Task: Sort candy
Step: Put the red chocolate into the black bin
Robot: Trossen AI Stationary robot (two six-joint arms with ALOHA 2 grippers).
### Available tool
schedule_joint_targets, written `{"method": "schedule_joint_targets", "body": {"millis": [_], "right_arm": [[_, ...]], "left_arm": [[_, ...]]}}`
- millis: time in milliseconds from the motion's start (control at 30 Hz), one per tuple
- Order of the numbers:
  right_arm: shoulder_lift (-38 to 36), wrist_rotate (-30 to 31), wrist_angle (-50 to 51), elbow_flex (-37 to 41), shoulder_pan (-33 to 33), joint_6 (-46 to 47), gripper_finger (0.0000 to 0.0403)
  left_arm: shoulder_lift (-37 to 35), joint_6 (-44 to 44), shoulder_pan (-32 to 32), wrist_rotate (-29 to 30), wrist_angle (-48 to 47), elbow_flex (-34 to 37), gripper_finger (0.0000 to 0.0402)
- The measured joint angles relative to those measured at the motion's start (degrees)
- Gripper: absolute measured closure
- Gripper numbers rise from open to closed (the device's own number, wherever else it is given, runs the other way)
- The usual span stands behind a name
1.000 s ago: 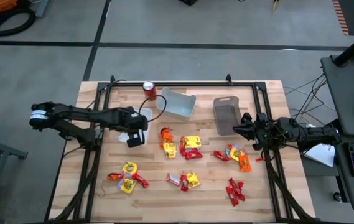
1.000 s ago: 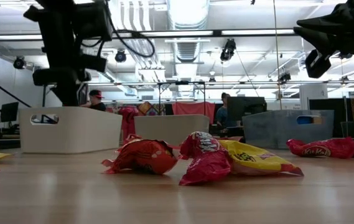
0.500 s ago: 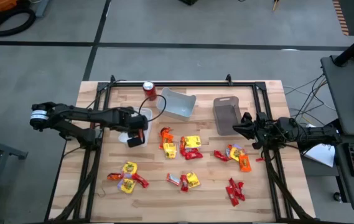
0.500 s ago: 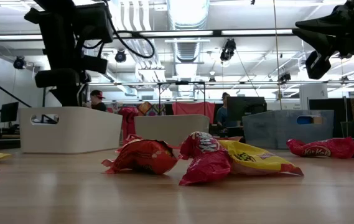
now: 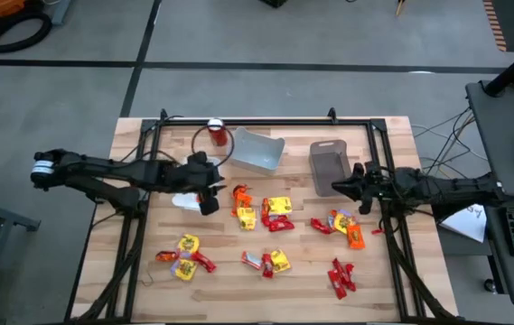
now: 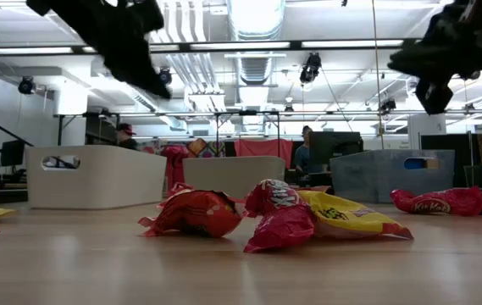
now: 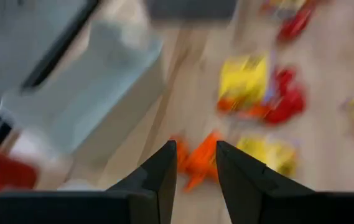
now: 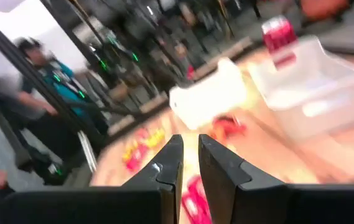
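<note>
Several candy clusters in red, yellow and orange wrappers lie on the wooden table (image 5: 139, 298): one (image 5: 243, 206) just right of my left gripper, others (image 5: 277, 212) (image 5: 342, 226) (image 5: 184, 255) (image 5: 268, 262) (image 5: 340, 277). My left gripper (image 5: 210, 204) (image 7: 195, 152) hangs tilted over the white bin's (image 5: 182, 200) right edge, empty, its fingers a small gap apart, orange candy (image 7: 198, 165) ahead. My right gripper (image 5: 336, 188) (image 8: 189, 146) hovers beside the grey bin (image 5: 329, 167), empty, with only a thin slit between its fingers.
A pale translucent bin (image 5: 258, 149) and a red soda can (image 5: 218, 133) stand at the far edge; a black frame rail (image 5: 266, 120) rings the table. In the low view the white bin (image 6: 96, 176) and grey bin (image 6: 393, 174) stand behind the candy (image 6: 194, 212). People show beyond the table (image 8: 33, 56).
My left gripper has swung from above the white bin toward the table's right, nearer the orange and yellow candy, and has tipped over to a slant. My right gripper has edged toward the table's left. The candy and bins have stayed where they were.
</note>
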State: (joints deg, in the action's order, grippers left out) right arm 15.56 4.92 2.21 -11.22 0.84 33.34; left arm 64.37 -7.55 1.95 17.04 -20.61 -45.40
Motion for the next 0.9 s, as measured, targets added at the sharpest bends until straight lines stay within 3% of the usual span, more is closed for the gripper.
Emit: {"method": "schedule_joint_targets", "body": {"millis": [200,367,467,600,900], "right_arm": [[10.73,-0.39,8.57,-7.83,0.02,2.66,0.0360],[19.92,-0.86,21.81,-16.78,0.02,4.50,0.0360],[25.24,-1.22,30.75,-21.79,0.04,6.76,0.0360],[32.08,-6.03,39.05,-26.70,0.36,9.59,0.0360],[45.96,-14.56,42.45,-34.74,4.56,13.60,0.0360]], "left_arm": [[-4.14,-0.02,4.20,0.69,12.82,3.63,0.0311],[-4.90,-0.06,5.57,1.05,22.46,7.07,0.0311],[-4.90,-0.94,5.62,1.30,23.21,8.02,0.0311],[-4.84,-2.45,5.58,3.42,23.06,9.13,0.0311],[-5.96,-0.17,5.56,5.11,19.32,7.39,0.0311]]}}
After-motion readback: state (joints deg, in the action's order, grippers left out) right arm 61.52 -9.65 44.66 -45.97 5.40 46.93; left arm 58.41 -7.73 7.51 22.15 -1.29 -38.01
